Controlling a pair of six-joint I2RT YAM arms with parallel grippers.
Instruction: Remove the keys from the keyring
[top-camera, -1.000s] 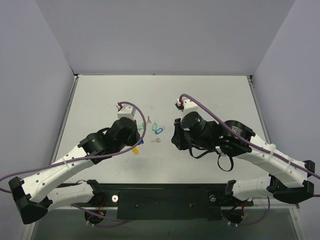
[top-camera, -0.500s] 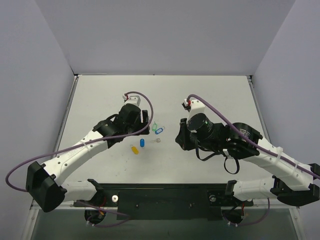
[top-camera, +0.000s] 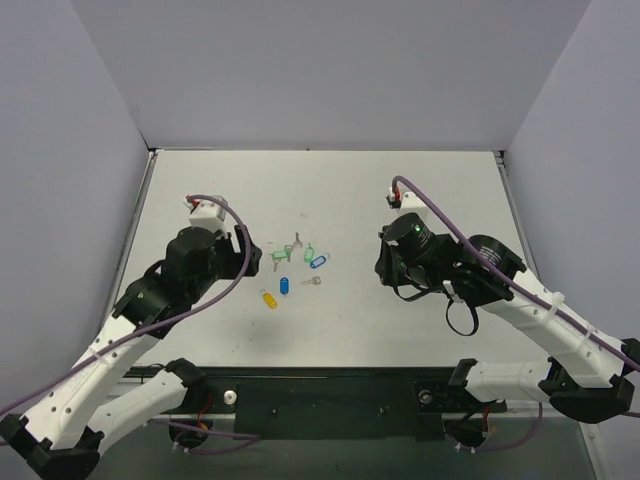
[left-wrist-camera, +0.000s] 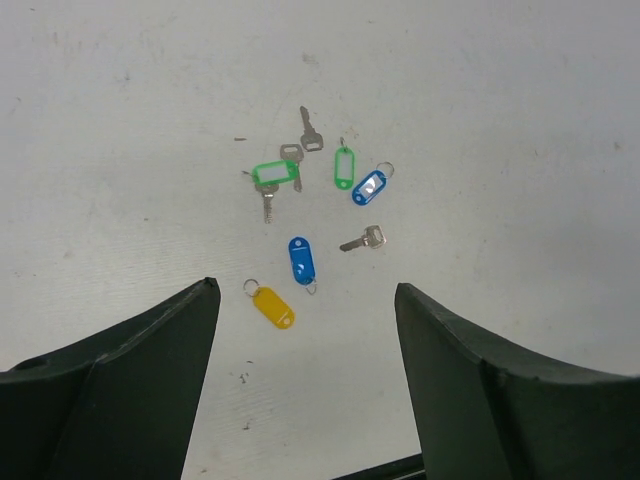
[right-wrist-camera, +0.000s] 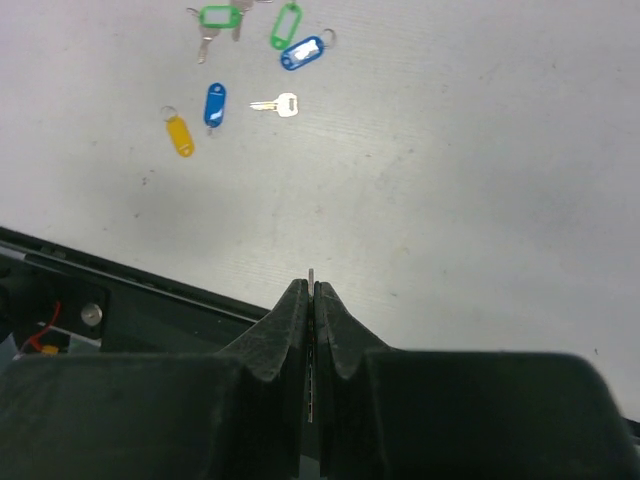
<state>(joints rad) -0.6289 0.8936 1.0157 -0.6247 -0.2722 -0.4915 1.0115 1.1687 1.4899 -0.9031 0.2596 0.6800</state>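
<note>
A yellow tag (left-wrist-camera: 273, 307) with a small keyring (left-wrist-camera: 250, 288) and a deep-blue tag (left-wrist-camera: 301, 259) lie flat on the table, with one loose silver key (left-wrist-camera: 362, 239) beside them. The same yellow tag (top-camera: 268, 299), deep-blue tag (top-camera: 283, 286) and key (top-camera: 312, 281) sit mid-table from above. My left gripper (left-wrist-camera: 305, 285) is open and empty, held above and left of the tags (top-camera: 240, 250). My right gripper (right-wrist-camera: 311, 283) is shut on a thin flat metal piece, seen edge-on like a key, its tip (right-wrist-camera: 311, 272) poking out. It hovers right of the pile (top-camera: 385, 262).
Behind the tags lie two green tags (left-wrist-camera: 277, 176) (left-wrist-camera: 344, 167), a lighter blue tag (left-wrist-camera: 369, 186) and a few more silver keys (left-wrist-camera: 310, 130). The black base rail (right-wrist-camera: 120, 275) runs along the table's near edge, below the right gripper.
My left gripper has opened and drawn back to the left, away from the tags. The yellow and deep-blue tags now lie uncovered. My right arm has shifted right, still shut.
</note>
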